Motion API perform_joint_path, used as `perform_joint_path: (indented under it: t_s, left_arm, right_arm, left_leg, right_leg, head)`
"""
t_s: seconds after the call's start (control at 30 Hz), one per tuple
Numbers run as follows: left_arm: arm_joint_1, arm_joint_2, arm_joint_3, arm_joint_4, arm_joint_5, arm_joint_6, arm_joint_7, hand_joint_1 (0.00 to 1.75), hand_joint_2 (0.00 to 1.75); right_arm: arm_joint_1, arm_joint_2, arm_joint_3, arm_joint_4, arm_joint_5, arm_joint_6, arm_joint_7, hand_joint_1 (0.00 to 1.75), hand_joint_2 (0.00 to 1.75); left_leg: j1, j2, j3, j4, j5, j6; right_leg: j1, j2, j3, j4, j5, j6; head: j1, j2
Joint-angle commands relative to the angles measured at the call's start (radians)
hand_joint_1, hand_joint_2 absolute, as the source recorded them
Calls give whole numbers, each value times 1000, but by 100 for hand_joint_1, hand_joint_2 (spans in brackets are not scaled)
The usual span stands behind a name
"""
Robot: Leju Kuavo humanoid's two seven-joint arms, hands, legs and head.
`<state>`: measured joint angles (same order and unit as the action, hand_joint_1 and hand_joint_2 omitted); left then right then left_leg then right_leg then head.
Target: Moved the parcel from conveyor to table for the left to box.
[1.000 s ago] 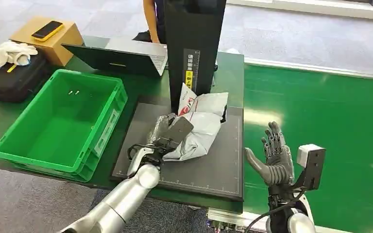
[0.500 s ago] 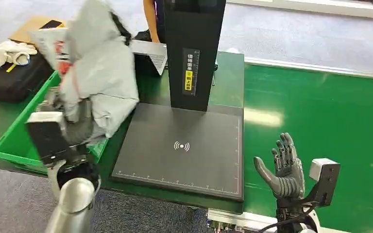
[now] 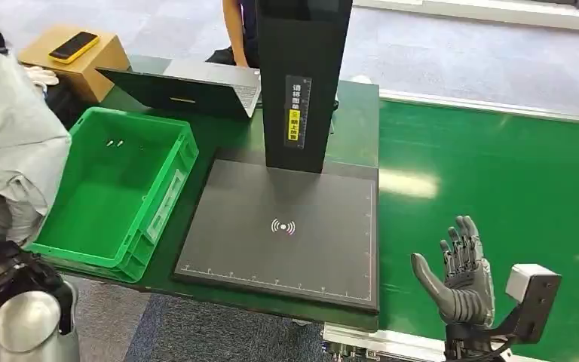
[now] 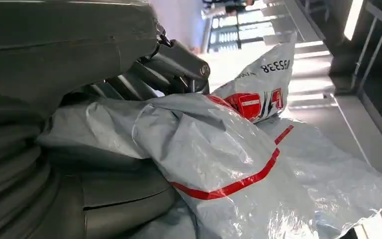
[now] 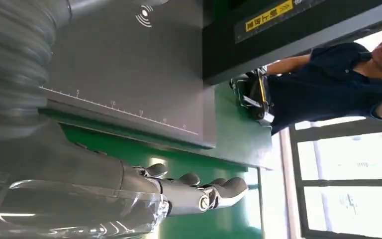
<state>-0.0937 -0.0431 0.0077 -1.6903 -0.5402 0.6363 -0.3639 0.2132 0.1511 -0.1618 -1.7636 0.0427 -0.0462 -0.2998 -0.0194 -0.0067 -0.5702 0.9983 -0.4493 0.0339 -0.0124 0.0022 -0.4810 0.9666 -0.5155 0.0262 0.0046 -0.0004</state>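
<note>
**Inspector:** One parcel (image 3: 11, 143) to account for, and it is off the scan pad. You have it raised at the far left, held up beside the green crate (image 3: 94, 192). In the wrist view your left hand (image 4: 129, 84) has its fingers clamped on the grey plastic mailer.

**Operator:** So what is left?

**Inspector:** By my judgement the lift off the scan pad is done and the boxing is not: the parcel must yet go down into the crate. The crate holds two small pale objects near its far wall, too small to identify. Moving right, the black scan pad (image 3: 283, 226) carries nothing. At the far right, over the green conveyor (image 3: 497, 173), your right hand (image 3: 460, 275) is raised with fingers apart, holding nothing.
</note>
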Motion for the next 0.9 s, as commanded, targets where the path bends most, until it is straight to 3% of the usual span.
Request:
perform_joint_path:
  t_s: [0.03, 0.27, 0.4, 0.63, 0.9]
  left_arm:
    - [-153, -14, 143, 349, -105, -50, 82, 175, 175]
    - [-370, 39, 176, 811, -235, -29, 122, 175, 175]
    - [-377, 41, 174, 826, -238, -33, 121, 175, 175]
    - [-526, 58, 101, 1202, -408, -25, 207, 175, 175]
    - [-546, 51, 71, 1329, -464, -95, 274, 175, 175]
  right_arm:
    - [-21, 55, -37, 3, 11, 21, 18, 0, 175]
    - [-98, 14, 17, 98, 12, 27, 24, 0, 175]
    - [-97, 12, 18, 100, 11, 25, 24, 0, 175]
    - [-136, -22, 64, 155, -12, 2, 17, 0, 175]
    - [-134, -42, 71, 167, -28, -17, 11, 0, 175]
  left_leg:
    - [1, -2, 4, -3, 1, -5]
    - [1, -1, 4, -4, 3, -5]
    - [1, 0, 4, -2, 2, -4]
    - [1, -1, 2, -1, 2, -3]
    - [2, 0, 3, -2, 2, -5]
  right_leg:
    - [1, -2, 4, -2, 0, -2]
    - [1, -2, 5, -3, 2, -2]
    - [1, -1, 5, -2, 1, -2]
    - [1, -2, 4, -2, 1, -2]
    - [1, -1, 5, -3, 1, -2]
  head:
    - [0, 0]
    - [0, 0]
    - [0, 0]
    - [0, 0]
    - [0, 0]
